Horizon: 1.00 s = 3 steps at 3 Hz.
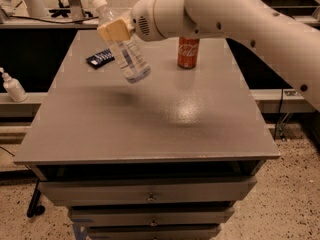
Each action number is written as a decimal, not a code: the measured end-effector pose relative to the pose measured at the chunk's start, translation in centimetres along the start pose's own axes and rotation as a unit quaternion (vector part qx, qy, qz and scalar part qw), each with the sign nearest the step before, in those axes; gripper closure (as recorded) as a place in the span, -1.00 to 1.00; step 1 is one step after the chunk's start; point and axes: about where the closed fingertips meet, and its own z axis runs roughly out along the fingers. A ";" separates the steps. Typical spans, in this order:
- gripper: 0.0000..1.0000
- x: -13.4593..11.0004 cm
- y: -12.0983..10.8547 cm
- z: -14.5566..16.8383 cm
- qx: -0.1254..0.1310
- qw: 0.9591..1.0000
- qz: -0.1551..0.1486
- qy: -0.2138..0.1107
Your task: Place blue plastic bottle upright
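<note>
The gripper [115, 30], clamped on the upper part of the blue plastic bottle [129, 56], holds it tilted, cap uppermost, above the far left of the table [150, 134]; the righting step seems in hand; next it needs bringing vertical and setting down base-first.
</note>
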 end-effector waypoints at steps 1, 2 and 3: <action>1.00 -0.4 -0.5 -1.1 0.002 0.997 -0.002 -0.078; 1.00 -2.4 2.2 -1.1 -0.014 0.993 -0.045 -0.104; 1.00 -2.5 2.4 -0.9 -0.016 0.993 -0.047 -0.104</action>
